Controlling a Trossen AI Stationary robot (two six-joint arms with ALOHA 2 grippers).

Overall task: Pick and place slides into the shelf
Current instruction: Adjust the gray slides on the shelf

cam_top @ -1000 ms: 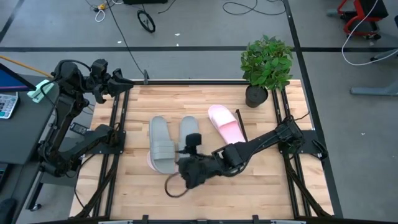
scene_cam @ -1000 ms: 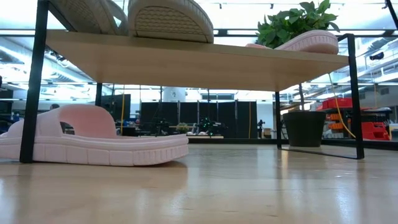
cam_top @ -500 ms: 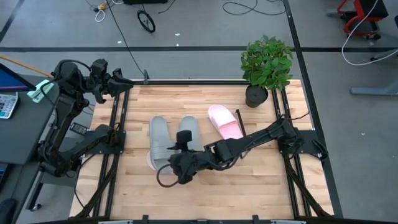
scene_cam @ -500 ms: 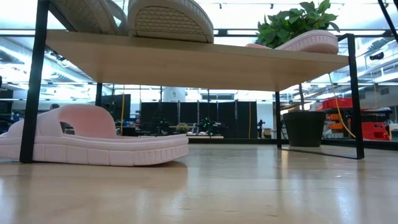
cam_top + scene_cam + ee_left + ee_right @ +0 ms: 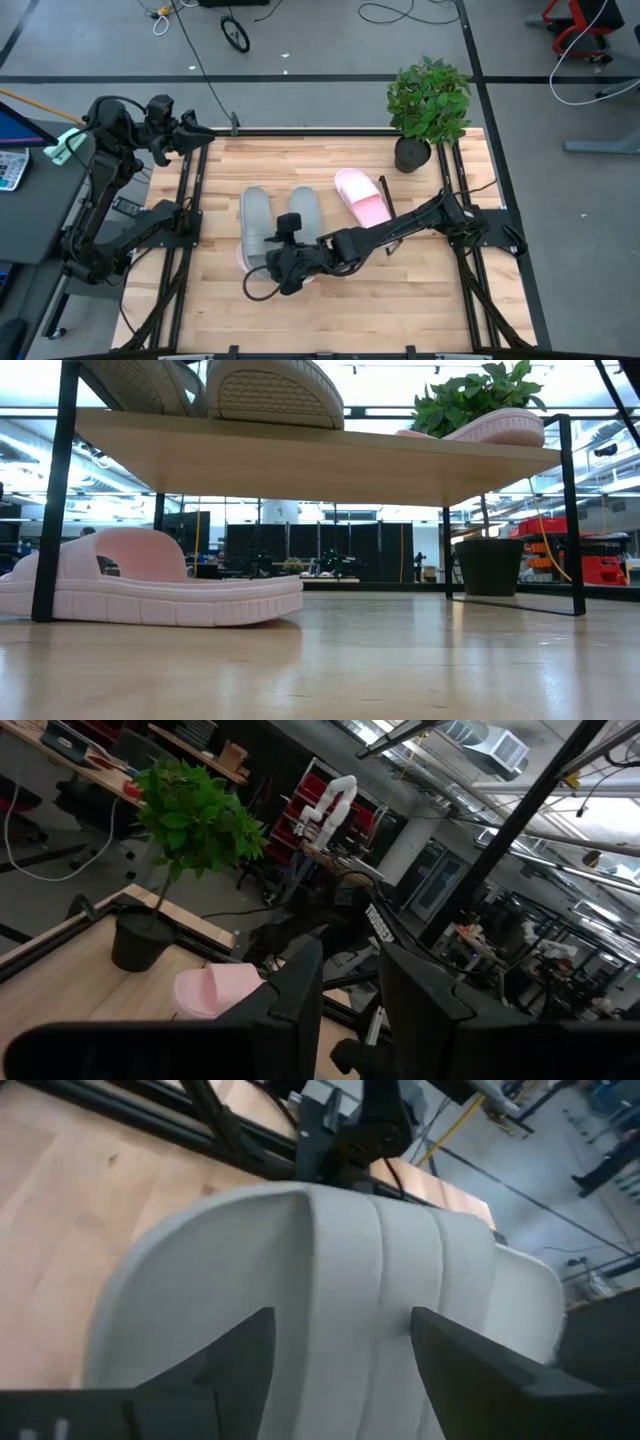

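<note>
Since a second ago the right gripper has slid leftward over the grey slides on the shelf, jaws spread and empty, so I judge a grasp is starting; I count two grey and two pink.

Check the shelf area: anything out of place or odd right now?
One pink slide lies on the table under the shelf, not on its board, where the two grey slides and the other pink slide lie.
</note>
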